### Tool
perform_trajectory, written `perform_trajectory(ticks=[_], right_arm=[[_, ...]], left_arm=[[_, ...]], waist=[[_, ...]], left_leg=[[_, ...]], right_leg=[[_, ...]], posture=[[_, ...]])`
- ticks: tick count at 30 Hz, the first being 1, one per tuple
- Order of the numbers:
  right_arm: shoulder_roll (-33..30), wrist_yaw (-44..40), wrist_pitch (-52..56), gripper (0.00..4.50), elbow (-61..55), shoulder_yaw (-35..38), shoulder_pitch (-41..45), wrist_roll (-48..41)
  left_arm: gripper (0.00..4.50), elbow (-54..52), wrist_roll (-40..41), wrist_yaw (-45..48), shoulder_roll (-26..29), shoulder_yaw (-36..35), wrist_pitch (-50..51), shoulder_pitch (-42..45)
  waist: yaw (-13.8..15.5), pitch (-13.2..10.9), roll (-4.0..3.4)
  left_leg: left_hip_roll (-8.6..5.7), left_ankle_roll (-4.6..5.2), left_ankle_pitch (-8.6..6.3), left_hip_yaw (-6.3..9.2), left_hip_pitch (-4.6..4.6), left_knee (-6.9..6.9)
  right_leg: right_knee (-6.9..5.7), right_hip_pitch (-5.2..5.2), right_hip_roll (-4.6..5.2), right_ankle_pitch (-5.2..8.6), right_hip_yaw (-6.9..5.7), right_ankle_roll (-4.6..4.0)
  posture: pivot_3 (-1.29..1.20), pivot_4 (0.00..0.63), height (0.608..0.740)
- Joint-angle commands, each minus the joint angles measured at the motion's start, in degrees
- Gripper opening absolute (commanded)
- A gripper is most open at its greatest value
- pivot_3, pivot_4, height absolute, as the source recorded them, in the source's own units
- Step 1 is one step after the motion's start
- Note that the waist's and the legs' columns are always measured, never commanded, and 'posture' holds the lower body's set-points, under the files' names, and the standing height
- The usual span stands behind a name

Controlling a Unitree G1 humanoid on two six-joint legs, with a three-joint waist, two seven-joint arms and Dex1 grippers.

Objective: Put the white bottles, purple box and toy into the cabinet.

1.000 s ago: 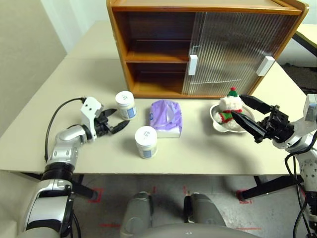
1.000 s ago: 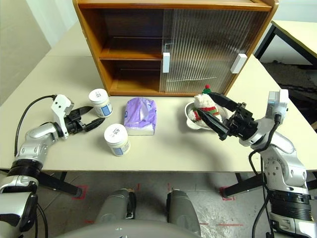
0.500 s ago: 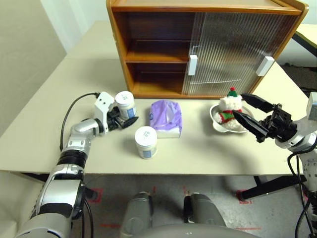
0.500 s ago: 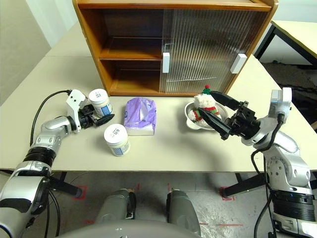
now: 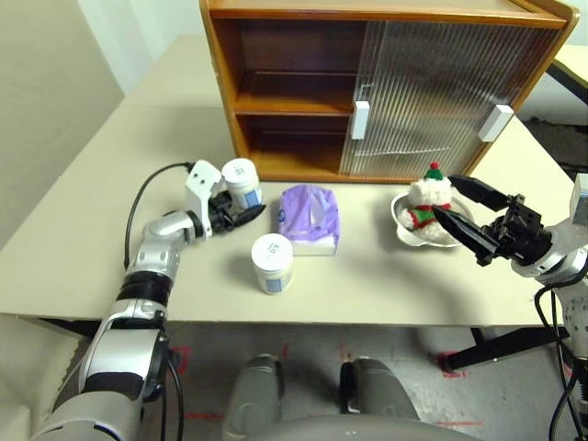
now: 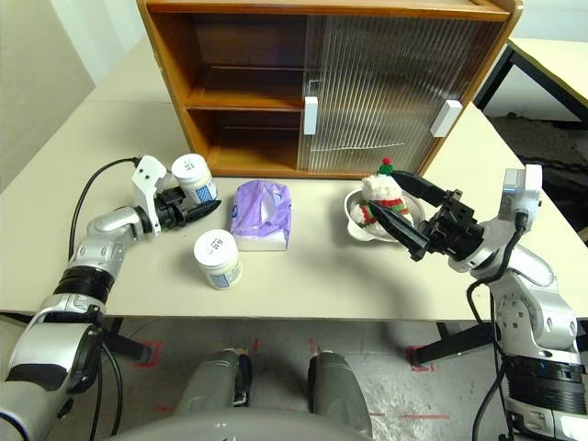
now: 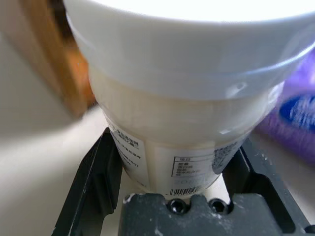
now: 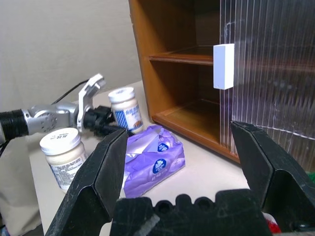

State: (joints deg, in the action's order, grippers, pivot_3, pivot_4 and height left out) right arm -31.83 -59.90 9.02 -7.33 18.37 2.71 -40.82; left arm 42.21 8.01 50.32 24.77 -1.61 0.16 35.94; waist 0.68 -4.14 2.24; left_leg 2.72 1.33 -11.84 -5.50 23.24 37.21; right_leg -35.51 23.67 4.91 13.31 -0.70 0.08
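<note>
The cabinet (image 5: 381, 83) stands at twelve o'clock on the pale bench (image 5: 83, 211): orange-brown wood, boxy, with an inner shelf. Its left half is open, and two ribbed translucent sliding doors with white block handles cover the right half. Just in front of it, near the middle, lies the purple box (image 5: 310, 218), a soft lilac tissue pack, crinkled, with a slit on top. At about three o'clock the toy (image 5: 427, 199), a fluffy white plush with a red-green hat and scarf, sits in a shallow metal dish (image 5: 404, 230).

Two squat white bottles have round lids and bluish labels. One (image 5: 272, 263) stands alone at about seven o'clock from the purple box. The other (image 5: 243, 182) is clamped in the left pincer (image 5: 241, 213), whose black fingers (image 7: 96, 179) press both sides of its base. The right pincer (image 5: 464, 218) hangs beside the toy, jaws spread wide, holding nothing.
</note>
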Motion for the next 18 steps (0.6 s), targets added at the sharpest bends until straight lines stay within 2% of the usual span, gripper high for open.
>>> perform_trajectory(ticks=[1, 7, 9, 18], right_arm=[[-0.35, -0.08, 0.48, 4.50, -1.59, 0.48, -0.59, -0.72], [0.09, 0.77, 0.93, 4.50, -2.94, 0.14, -0.95, -0.71], [0.59, 1.50, 0.04, 4.50, -3.04, 0.40, -1.05, -0.25], [0.33, 2.12, 0.86, 4.50, -5.63, 1.42, -3.82, -1.35]], left_arm=[[3.14, -1.38, -0.27, -0.98, -1.26, 0.66, 0.68, 3.46], [3.14, 4.85, -2.49, -4.86, -4.38, 1.56, -0.51, 9.64], [3.14, 7.93, -5.43, -6.99, -6.12, 3.90, -2.26, 11.72], [3.14, 19.71, -7.91, -16.41, -10.92, 3.30, -5.67, 18.29]], waist=[[0.00, -0.01, 0.01], [0.05, -0.07, 0.09], [0.01, -0.08, 0.10], [-1.02, -0.46, 0.42]], left_leg=[[-0.01, 0.00, 0.00, 0.00, 0.00, 0.00], [-0.08, 0.00, 0.00, 0.01, 0.02, 0.01], [-0.08, 0.00, 0.00, 0.01, 0.02, 0.01], [-0.07, 0.00, 0.00, 0.10, 0.04, -0.01]], right_leg=[[0.00, 0.00, 0.00, 0.00, -0.01, 0.00], [0.00, -0.03, -0.04, 0.00, -0.06, 0.08], [0.00, -0.03, -0.05, -0.02, -0.06, 0.13], [0.00, -0.03, -0.09, -0.21, -0.16, 0.49]], posture=[[-0.01, 0.036, 0.740], [-0.01, 0.044, 0.740], [-0.01, 0.048, 0.740], [-0.04, 0.058, 0.740]])
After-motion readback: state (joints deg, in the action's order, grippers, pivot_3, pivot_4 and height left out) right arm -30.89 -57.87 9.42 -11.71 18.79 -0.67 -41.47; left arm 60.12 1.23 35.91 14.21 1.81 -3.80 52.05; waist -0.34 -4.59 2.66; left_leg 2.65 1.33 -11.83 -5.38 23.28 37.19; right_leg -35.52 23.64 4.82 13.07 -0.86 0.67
